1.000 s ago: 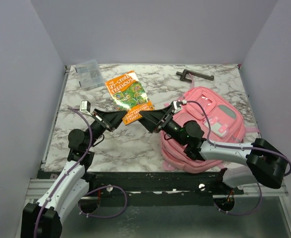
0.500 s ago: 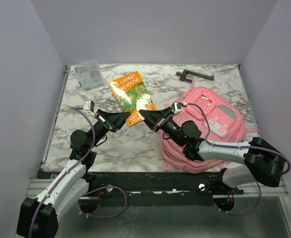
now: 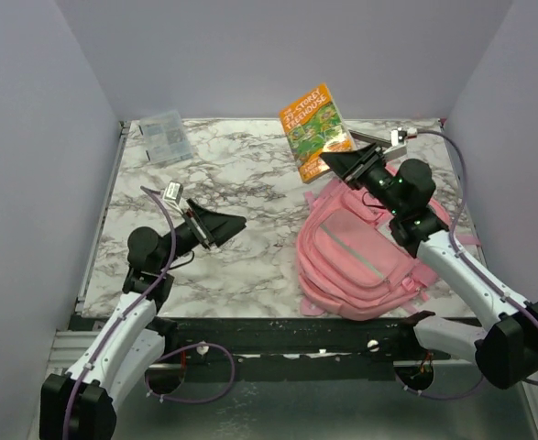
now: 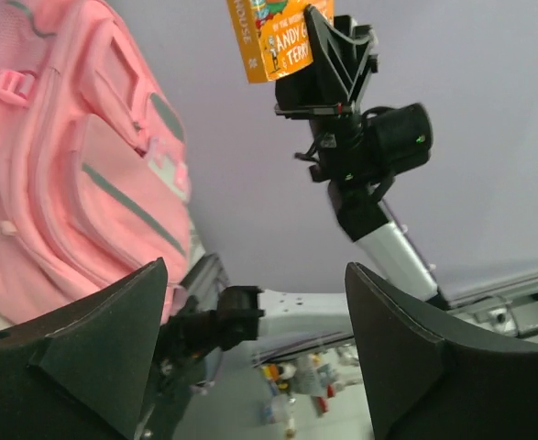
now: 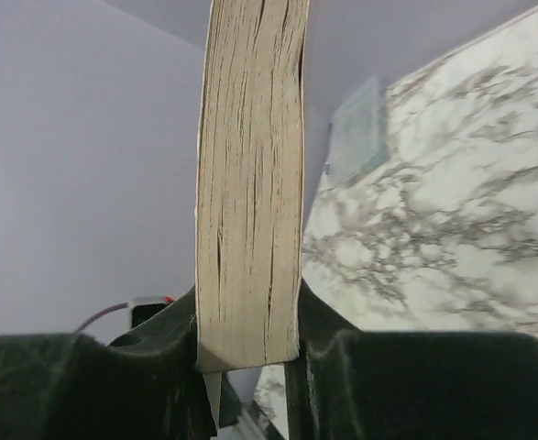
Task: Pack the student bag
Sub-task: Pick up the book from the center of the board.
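Book [image 3: 314,128] held up above the far edge of the backpack [image 3: 360,247], its lower end clamped in the right gripper [image 3: 334,165].
Pink backpack lies on the table [image 3: 241,174] at the near right, close to the right wall. Left of it is bare marble, where the left gripper [image 3: 232,225] hangs with fingers spread wide, holding nothing. Clear packet [image 3: 165,136] sits well left of the backpack, by the far-left corner.
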